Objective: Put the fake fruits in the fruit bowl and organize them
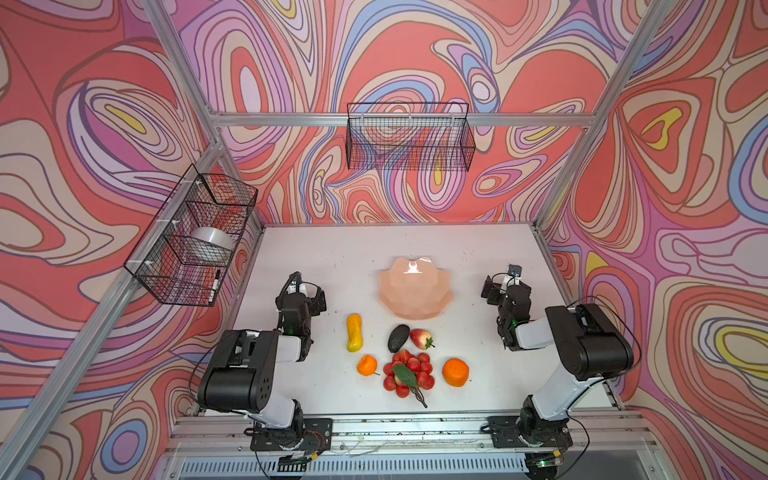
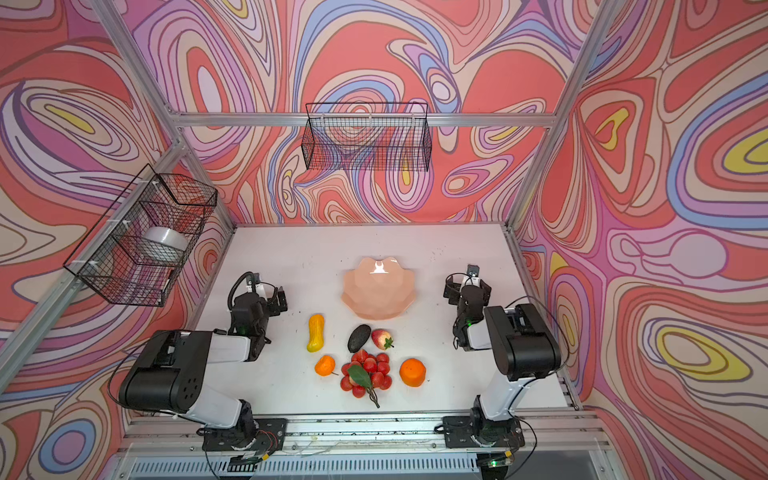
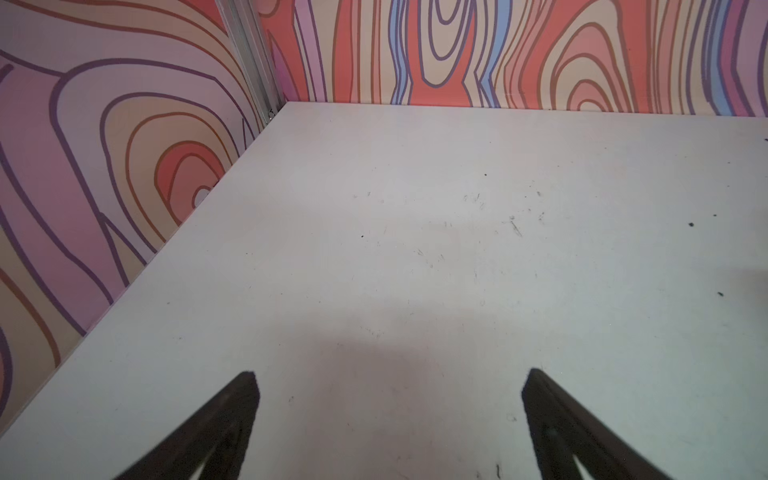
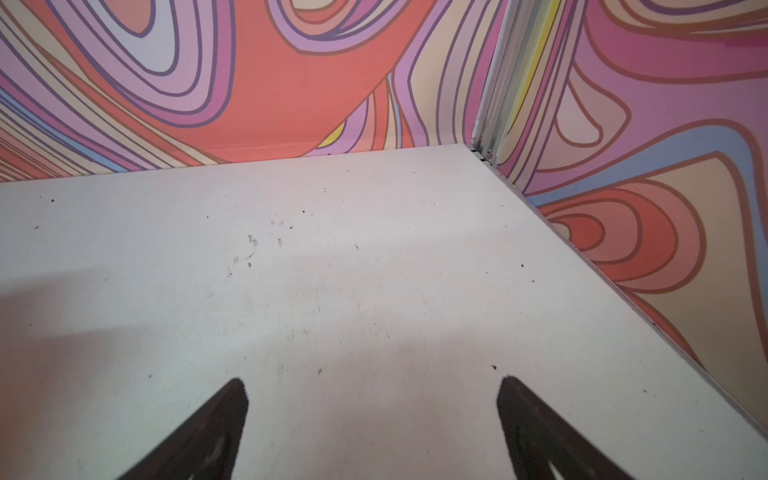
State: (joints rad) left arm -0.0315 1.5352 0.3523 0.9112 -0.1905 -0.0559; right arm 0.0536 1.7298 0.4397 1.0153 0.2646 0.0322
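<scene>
The left gripper (image 3: 390,376) and the right gripper (image 4: 374,382) have their jaws spread wide, holding nothing. In both top views the pink bowl (image 1: 415,297) stands mid-frame; the fruits (image 1: 413,365) lie on the table (image 1: 332,257) just below it.

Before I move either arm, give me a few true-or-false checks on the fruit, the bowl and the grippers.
The fruit bowl holds no fruit. True.
The left gripper is shut on the gourd. False: it is open and empty; the gourd lies on the table.
The avocado lies beside the strawberry. True.
The larger orange lies left of the berry cluster in both top views. False: it lies to the right of it.
The right gripper is open. True.
</scene>
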